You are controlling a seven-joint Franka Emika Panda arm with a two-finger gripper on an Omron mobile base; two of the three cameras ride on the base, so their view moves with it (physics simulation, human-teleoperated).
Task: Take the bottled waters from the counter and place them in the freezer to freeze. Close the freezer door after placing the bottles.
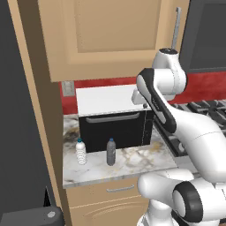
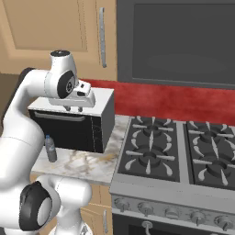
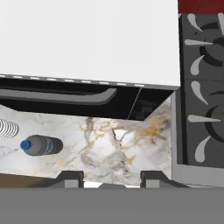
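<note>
Gripper (image 2: 73, 109) hung open and empty above the oven (image 1: 115, 128). Both bottles (image 1: 111, 152) stood upright on the counter (image 1: 132, 163) before it. They looked light, slick and squashy; grasp mid-body.

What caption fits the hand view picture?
Looking down past the tool: a grey bottle stands on the marble counter before the black oven.

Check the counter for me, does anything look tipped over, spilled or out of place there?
Nothing stands out. Both bottles, the clear one and the grey one, stand upright and apart on the counter in front of the oven, with no spill visible.
</note>
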